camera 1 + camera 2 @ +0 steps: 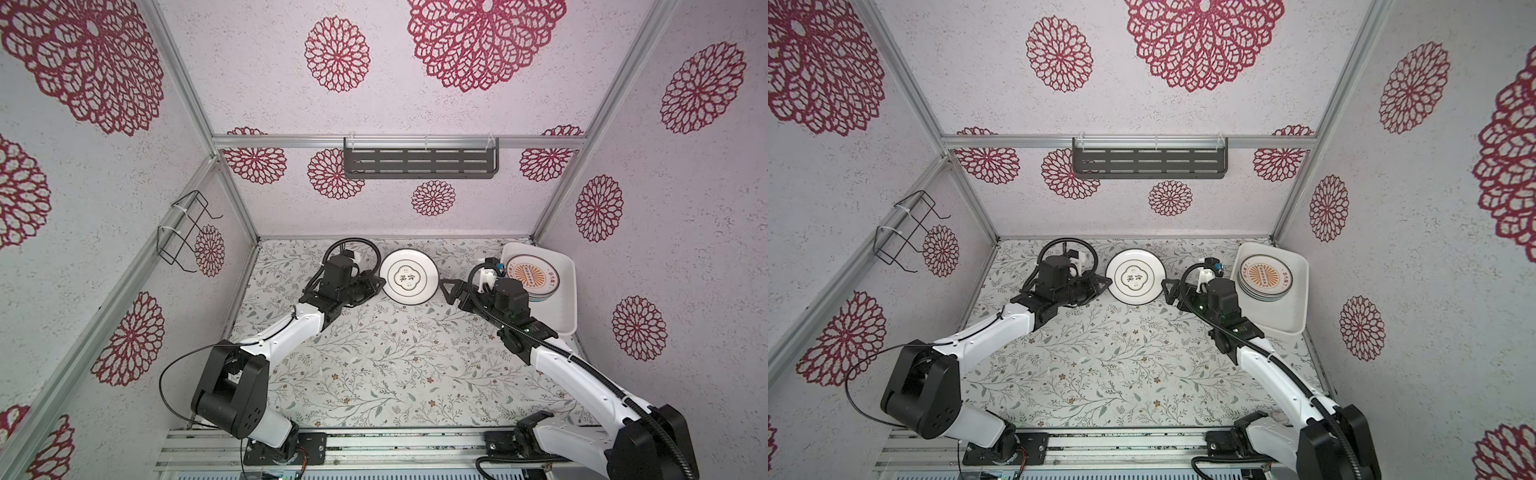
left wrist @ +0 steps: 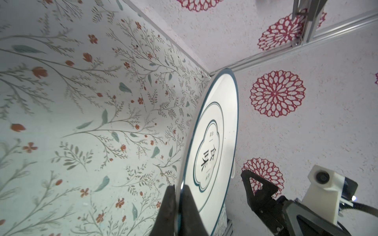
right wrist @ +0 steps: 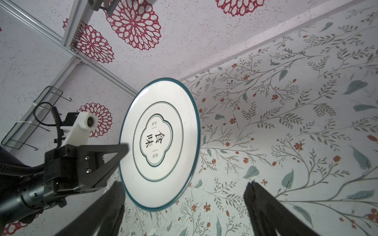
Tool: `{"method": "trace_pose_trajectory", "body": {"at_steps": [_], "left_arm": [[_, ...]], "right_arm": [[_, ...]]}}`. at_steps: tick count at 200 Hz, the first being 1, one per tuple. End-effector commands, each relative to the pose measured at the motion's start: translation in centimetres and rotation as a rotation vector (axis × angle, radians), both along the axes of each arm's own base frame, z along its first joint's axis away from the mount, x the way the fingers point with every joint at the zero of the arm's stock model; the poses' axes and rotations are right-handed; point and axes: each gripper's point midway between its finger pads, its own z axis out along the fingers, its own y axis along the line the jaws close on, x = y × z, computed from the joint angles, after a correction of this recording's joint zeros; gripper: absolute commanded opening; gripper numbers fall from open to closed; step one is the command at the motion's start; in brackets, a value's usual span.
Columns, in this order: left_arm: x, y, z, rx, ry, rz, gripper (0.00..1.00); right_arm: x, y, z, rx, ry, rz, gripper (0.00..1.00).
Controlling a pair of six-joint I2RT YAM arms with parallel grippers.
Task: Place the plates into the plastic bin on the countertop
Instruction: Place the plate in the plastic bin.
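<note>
A white plate (image 1: 409, 276) (image 1: 1133, 276) with thin dark rings and black lettering hangs tilted above the countertop (image 1: 374, 353). My left gripper (image 1: 380, 284) (image 2: 180, 187) is shut on its rim. In the right wrist view, the same plate (image 3: 159, 143) is still beyond the fingertips of my right gripper (image 3: 184, 183) (image 1: 446, 291), which is open. The plastic bin (image 1: 569, 291) (image 1: 1302, 291) stands at the back right. It holds a stack of plates (image 1: 534, 272) (image 1: 1264, 276) with an orange sunburst one on top.
A dark slotted shelf (image 1: 419, 162) hangs on the back wall. A black wire rack (image 1: 187, 232) sticks out from the left wall. My right arm lies along the bin's left side. Aluminium rails (image 1: 374, 449) run along the front edge.
</note>
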Motion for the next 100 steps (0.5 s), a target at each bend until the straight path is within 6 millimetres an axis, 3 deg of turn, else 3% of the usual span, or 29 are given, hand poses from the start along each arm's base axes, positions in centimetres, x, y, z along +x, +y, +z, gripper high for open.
{"method": "trace_pose_trajectory", "body": {"at_steps": [1,30,70,87,100], "left_arm": [[0.4,-2.2,4.1,-0.071,-0.100,-0.030,0.09],[0.1,-3.7,4.5,-0.086,-0.108,-0.061,0.10],[0.2,-4.2,3.9,-0.094,-0.093,-0.070,0.10],[0.2,-4.4,3.9,-0.101,-0.092,-0.075,0.11],[0.2,-4.6,3.9,-0.106,-0.091,-0.084,0.11]], "right_arm": [[-0.3,-0.1,0.4,0.012,-0.007,0.011,0.90],[-0.2,-0.3,0.1,0.031,0.006,-0.001,0.77],[-0.2,-0.4,0.1,0.085,0.013,-0.011,0.52],[-0.1,-0.5,0.0,0.119,0.019,-0.016,0.47],[-0.1,-0.6,-0.1,0.148,0.024,-0.020,0.39]]}}
